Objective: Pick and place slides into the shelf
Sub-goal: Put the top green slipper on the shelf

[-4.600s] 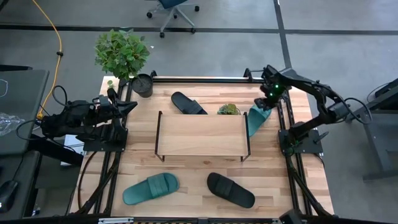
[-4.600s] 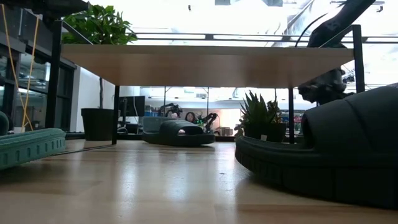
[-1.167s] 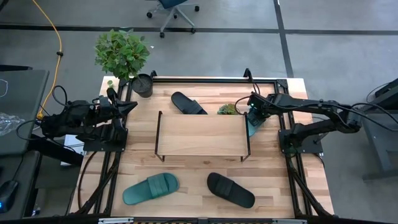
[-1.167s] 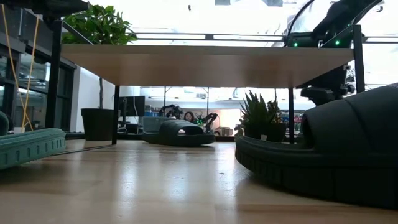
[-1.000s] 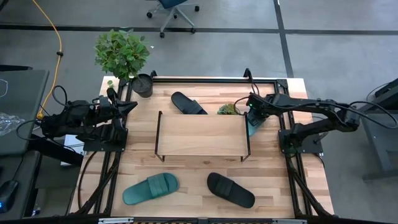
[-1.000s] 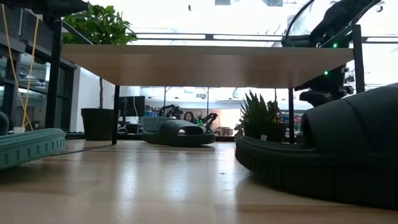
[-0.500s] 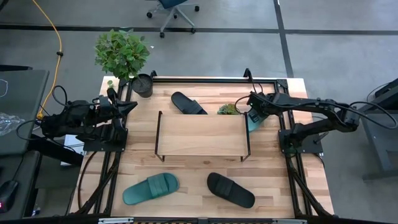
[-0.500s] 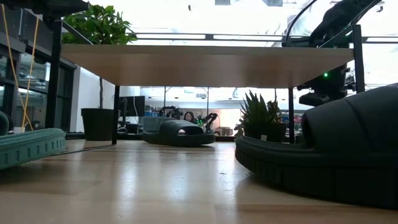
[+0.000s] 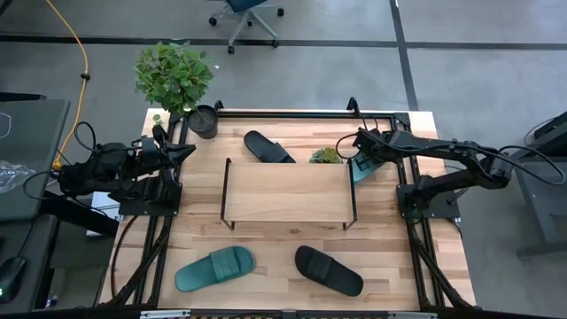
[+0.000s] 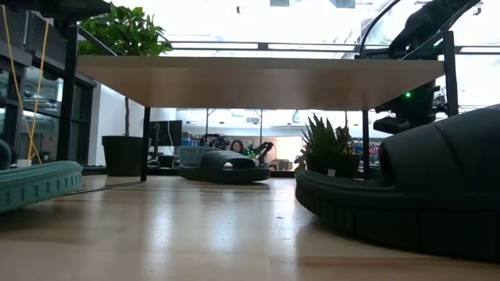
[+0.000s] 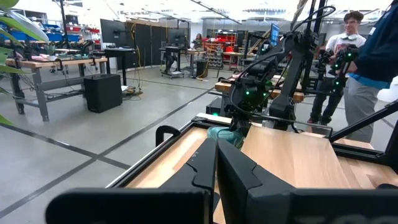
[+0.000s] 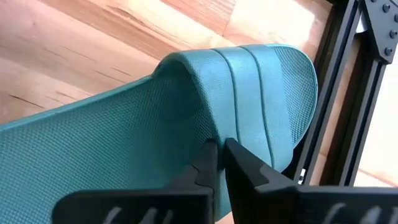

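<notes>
The shelf (image 9: 286, 192) stands mid-table. One black slide (image 9: 268, 148) lies beyond it, sole down. Another black slide (image 9: 329, 270) and a teal slide (image 9: 214, 268) lie on their soles near the front edge. A second teal slide (image 9: 359, 170) lies at the shelf's right end, by the black frame rail (image 12: 336, 93). My right gripper (image 12: 219, 149) slants down onto that slide and is shut at its strap. My left gripper (image 9: 186, 152) waits shut at the table's left edge, pointing level. My right gripper closes its two fingers on the open edge of the teal slide's strap (image 12: 208, 127), at the middle, raised over the footbed. It comes slanting down from above. Only a thin sliver shows between the fingertips. The slide lies on the table.
A small potted plant (image 9: 325, 157) stands just left of the right gripper, off the shelf's far right corner. A large potted plant (image 9: 203, 121) stands at the far left corner. Black frame rails line the left, right and far edges. People (image 11: 354, 62) stand beyond the table's right side.
My right gripper has rolled a little at the teal slide by the shelf's right end, staying nearly in place. The other slides and the shelf have not moved.
</notes>
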Robot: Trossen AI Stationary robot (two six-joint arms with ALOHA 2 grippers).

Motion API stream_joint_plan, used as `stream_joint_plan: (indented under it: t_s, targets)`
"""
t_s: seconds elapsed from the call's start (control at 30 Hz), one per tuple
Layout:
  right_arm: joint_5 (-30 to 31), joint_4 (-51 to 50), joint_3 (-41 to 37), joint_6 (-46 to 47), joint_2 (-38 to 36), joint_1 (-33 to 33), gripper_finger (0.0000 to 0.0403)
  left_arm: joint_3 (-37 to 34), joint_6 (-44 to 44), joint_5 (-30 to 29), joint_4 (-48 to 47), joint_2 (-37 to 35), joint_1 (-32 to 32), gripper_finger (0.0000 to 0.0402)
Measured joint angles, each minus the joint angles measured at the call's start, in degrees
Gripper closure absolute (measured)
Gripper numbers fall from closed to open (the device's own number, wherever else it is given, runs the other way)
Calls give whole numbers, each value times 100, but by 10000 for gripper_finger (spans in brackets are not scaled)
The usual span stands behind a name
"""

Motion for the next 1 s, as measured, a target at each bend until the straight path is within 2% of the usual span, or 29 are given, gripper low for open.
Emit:
stream_joint_plan:
  t_s: [0.4,1.0]
  targets:
    - [-21,-9,0,206,-37,31,402,0,0,0,0,0,1,399]
    - [35,-138,-6,366,-826,210,403,0,4,-12,-7,0,1,399]
